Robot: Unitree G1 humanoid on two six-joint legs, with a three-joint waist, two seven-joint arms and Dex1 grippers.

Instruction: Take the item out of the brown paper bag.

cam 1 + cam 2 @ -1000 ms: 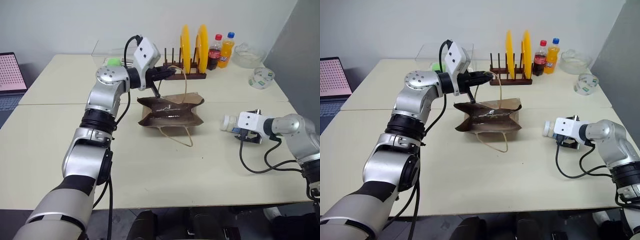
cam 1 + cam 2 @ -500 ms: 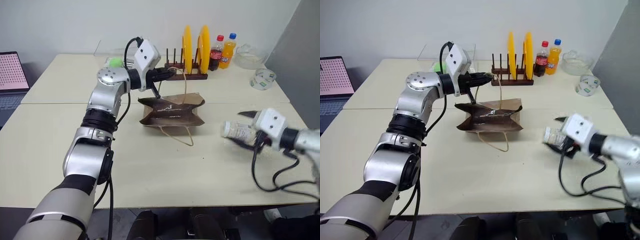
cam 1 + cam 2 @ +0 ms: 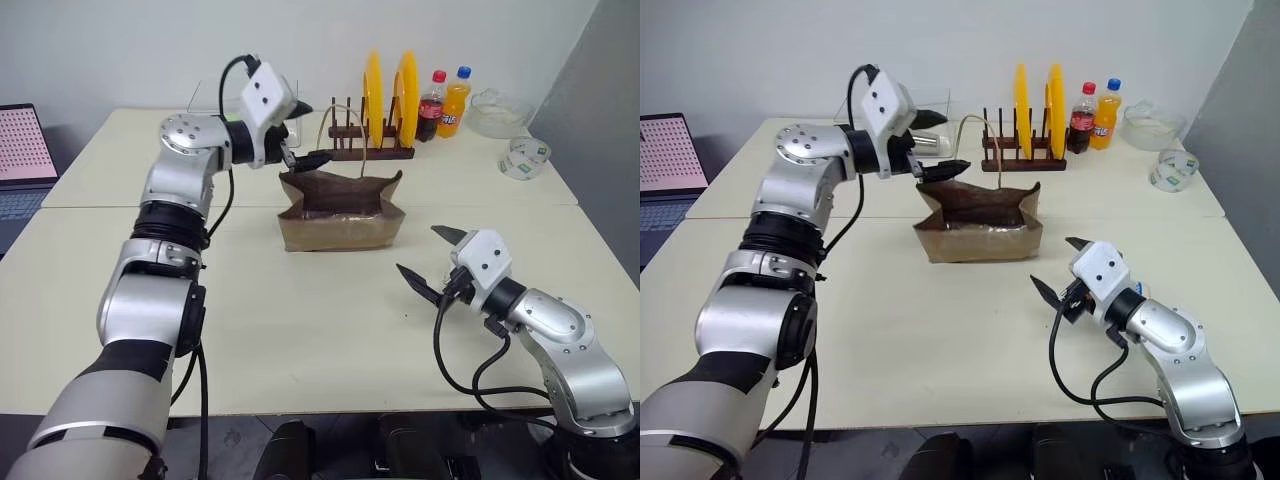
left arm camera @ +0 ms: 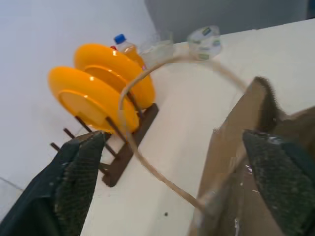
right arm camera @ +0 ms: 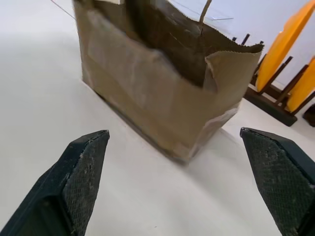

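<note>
The bag (image 3: 340, 210) stands upright mid-bench (image 3: 300, 340), mouth up. Behind it sits a plate rack (image 3: 375, 150) with two plates (image 3: 388, 95) on edge; right of the rack, two bottles (image 3: 442, 100), then a bowl (image 3: 497, 112) and a tape roll (image 3: 524, 156). The left pincer (image 3: 300, 135) hovers at the bag's left rim; the right pincer (image 3: 432, 260) lies right of the bag, nearer the front edge. A laptop (image 3: 20, 160) is far left.

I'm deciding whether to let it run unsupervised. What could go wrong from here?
1. The bag's handle loops between the open left gripper's fingers. If that arm moves away, it could snag the handle and tip the bag.
2. The bag stands free with nothing holding it. If the open right gripper reaches in, it may shove the bag toward the rack or crush its rim.
</note>
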